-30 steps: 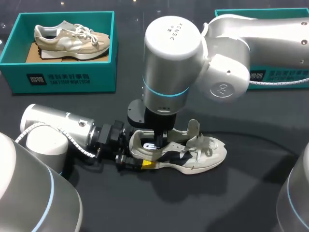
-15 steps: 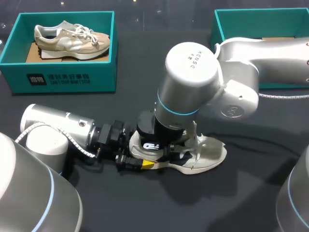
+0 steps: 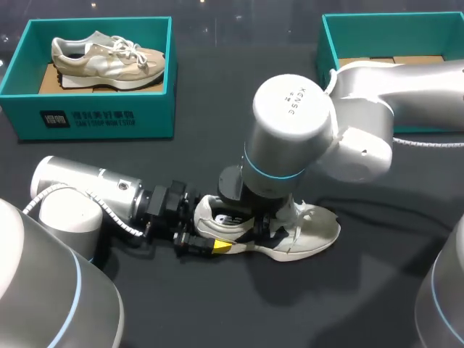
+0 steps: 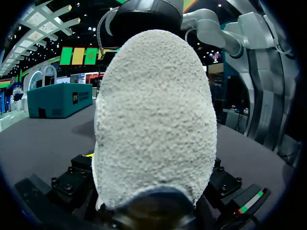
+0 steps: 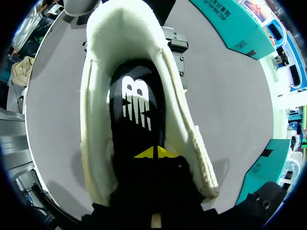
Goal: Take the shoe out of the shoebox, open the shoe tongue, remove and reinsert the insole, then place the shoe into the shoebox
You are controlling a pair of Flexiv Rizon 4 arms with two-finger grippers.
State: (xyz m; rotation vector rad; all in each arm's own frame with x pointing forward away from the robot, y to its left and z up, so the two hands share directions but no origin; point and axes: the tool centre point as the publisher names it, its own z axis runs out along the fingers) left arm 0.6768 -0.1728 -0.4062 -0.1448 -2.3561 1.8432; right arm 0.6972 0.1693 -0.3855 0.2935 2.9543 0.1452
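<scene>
Gripping the heel of the cream mesh sneaker was the left end effector; the right end effector, tips together, touched the black insole.

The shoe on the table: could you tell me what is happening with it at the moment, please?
The left gripper grips the white shoe by its heel on the table. The right gripper is down inside the shoe's opening, on the black insole, which lies in the shoe. A second shoe lies in the teal shoebox at the far left.
</scene>
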